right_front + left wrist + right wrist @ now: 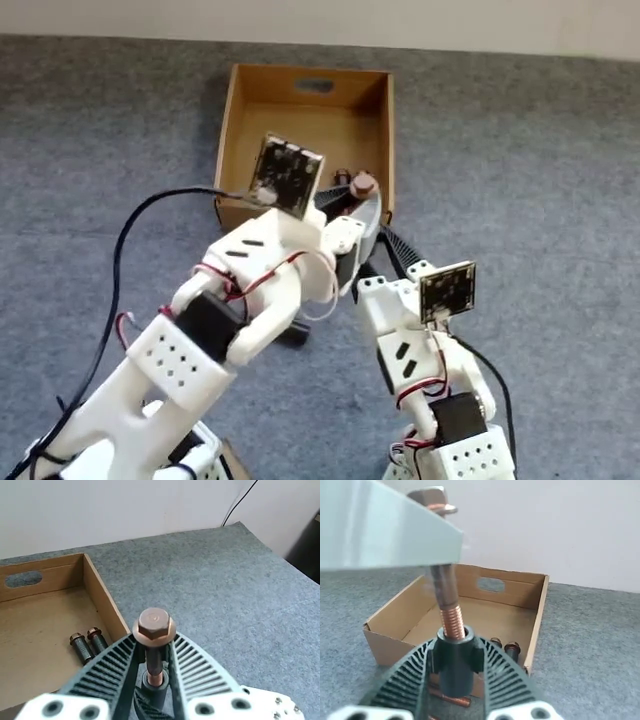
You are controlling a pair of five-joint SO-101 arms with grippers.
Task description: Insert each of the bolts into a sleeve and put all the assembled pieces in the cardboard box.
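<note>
Sleeve up close: my right gripper (456,652) is clamping the dark sleeve (455,672) between its ribbed black fingers (405,680) and holding it upright, open mouth facing up. Copper threads are sitting right in that mouth. The bolt (451,615) is standing upright with its threaded tip just inside the sleeve and most of its shank showing above.

My left gripper (154,647) is pinching that bolt on the shank just below the hexagonal copper head. Its jaws are closed tight on either side, and the head is poking out above the fingertips.

So both tools are gripping, one on each half of the piece, left above right. They are meeting in the air over the grey carpet (520,150), just in front of the cardboard box (265,85).

Under my right gripper, a second copper-threaded bolt (451,699) is lying flat on the carpet, near the box's front wall.

Beyond that, the box is sitting open-topped on the carpet, with a slot handle cut into its far wall. Inside, two assembled pieces (82,647) are lying side by side, very close together, in the near corner on my right side. Their copper heads are showing above dark sleeves.

Farthest off, a pale wall (125,510) is running behind the carpet.
</note>
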